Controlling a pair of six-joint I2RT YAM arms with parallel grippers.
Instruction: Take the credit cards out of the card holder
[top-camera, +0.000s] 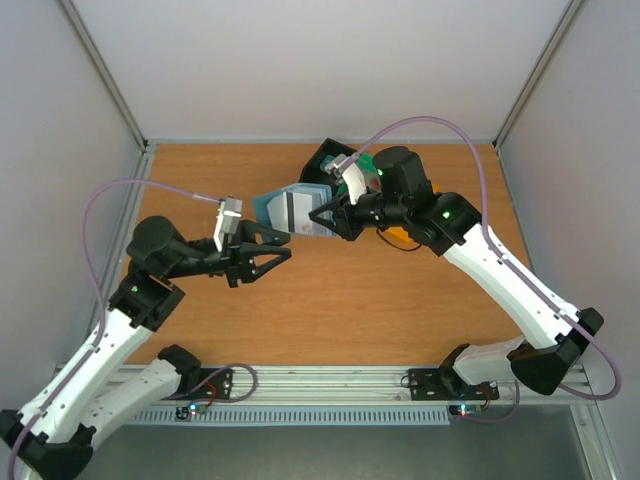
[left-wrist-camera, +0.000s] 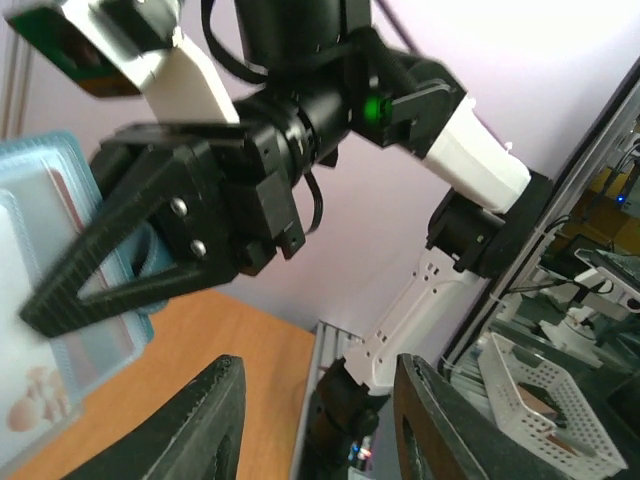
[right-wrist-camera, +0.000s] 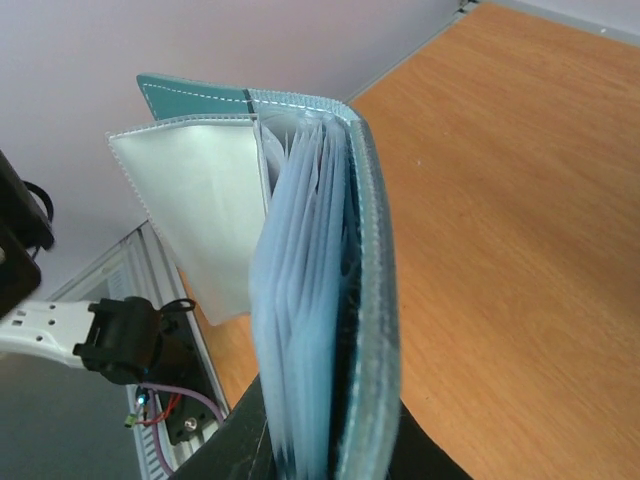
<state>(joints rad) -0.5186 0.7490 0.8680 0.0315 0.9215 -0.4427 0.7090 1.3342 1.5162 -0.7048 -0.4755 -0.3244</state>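
My right gripper (top-camera: 325, 212) is shut on the light blue card holder (top-camera: 290, 208) and holds it open above the table. In the right wrist view the holder (right-wrist-camera: 320, 300) stands edge-on between my fingers (right-wrist-camera: 230, 440), its clear pockets fanned and a white leaf (right-wrist-camera: 195, 210) spread to the left. In the left wrist view the holder (left-wrist-camera: 40, 300) is at the left, with a dark red card edge (left-wrist-camera: 65, 190) inside a pocket. My left gripper (top-camera: 285, 252) is open and empty, just beside the holder. Its fingers (left-wrist-camera: 215, 420) stand partway apart.
A black bin (top-camera: 330, 155), a green bin (top-camera: 372, 172) and an orange bin (top-camera: 402, 238) stand at the back of the table (top-camera: 330, 310), mostly hidden by the right arm. Grey walls enclose the table on three sides.
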